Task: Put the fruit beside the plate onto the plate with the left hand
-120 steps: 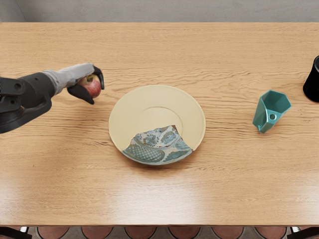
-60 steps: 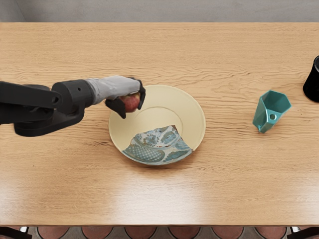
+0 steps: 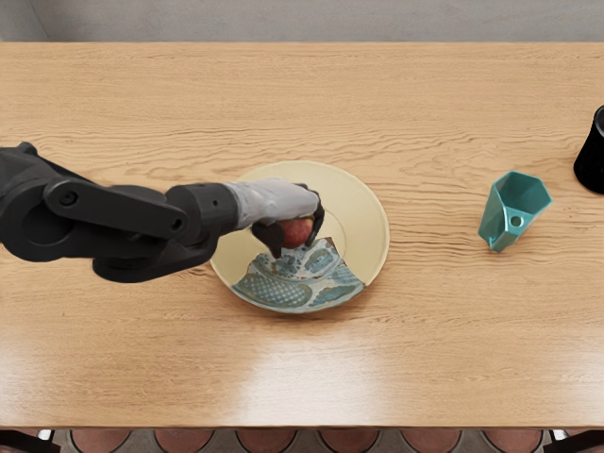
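A cream plate (image 3: 363, 212) with a blue-green patterned patch sits in the middle of the wooden table. My left hand (image 3: 294, 226) reaches in from the left and hovers over the plate's centre, its fingers curled around a red apple (image 3: 298, 231). The dark fingertips wrap the apple from above, hiding most of it. I cannot tell whether the apple touches the plate. The right hand does not show.
A teal cup (image 3: 512, 209) stands upright on the table to the right of the plate. A black object (image 3: 592, 151) stands at the right edge. My left forearm (image 3: 104, 226) covers the table left of the plate.
My left hand has carried the apple rightwards from the table left of the plate, over the rim, to above the plate's centre. The arm has stretched further into view.
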{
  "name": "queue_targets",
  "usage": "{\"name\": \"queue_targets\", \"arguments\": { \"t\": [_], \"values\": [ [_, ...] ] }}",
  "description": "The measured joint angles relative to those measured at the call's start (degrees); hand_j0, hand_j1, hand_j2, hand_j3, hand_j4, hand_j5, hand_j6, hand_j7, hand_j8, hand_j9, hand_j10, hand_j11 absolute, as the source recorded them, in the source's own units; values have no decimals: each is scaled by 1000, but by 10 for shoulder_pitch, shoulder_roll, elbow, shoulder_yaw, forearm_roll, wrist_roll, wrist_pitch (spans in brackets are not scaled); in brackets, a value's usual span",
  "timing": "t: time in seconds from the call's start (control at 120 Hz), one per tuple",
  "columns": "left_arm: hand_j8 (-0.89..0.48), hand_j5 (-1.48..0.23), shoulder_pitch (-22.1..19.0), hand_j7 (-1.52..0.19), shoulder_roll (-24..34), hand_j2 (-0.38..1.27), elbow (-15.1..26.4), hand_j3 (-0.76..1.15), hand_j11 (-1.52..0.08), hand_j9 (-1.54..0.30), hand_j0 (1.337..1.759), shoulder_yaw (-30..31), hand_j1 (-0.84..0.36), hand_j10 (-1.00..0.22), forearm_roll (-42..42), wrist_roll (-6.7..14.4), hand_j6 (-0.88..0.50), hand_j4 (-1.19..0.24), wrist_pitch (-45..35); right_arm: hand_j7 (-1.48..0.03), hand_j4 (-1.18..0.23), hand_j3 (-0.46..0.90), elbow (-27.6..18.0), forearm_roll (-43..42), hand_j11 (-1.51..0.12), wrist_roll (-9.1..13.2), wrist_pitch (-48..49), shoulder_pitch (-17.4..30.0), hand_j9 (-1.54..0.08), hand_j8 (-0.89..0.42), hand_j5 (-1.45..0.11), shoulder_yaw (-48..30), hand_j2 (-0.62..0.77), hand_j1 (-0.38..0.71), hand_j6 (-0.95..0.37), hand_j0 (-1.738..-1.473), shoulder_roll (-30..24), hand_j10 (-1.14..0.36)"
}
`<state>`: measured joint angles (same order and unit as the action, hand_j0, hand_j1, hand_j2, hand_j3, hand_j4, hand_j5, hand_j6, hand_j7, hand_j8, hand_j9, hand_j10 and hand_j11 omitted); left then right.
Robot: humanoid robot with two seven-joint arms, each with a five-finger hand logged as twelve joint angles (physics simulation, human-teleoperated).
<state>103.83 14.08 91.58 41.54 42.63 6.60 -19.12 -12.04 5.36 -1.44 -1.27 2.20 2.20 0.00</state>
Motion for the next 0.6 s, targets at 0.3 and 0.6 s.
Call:
{"name": "queue_targets", "arguments": {
  "t": [0.3,0.6],
  "values": [
    [-152,-814,-1,-844,-20,322,-23,0,-886,-872,1651,-15,-296,-300,-60,7,-224,-548,-1,-40,-31,0,0,0,-40,0,0,0,-40,-31,-40,0,-6,-312,-31,-1658,0,-31],
    [-231,-442,-5,-448,-11,114,-37,0,-458,-455,1656,-23,-34,-265,-88,8,-247,-322,4,-40,-31,0,0,0,-40,0,0,0,-40,-31,-40,0,-6,-312,-31,-1658,0,-31]
  ]
}}
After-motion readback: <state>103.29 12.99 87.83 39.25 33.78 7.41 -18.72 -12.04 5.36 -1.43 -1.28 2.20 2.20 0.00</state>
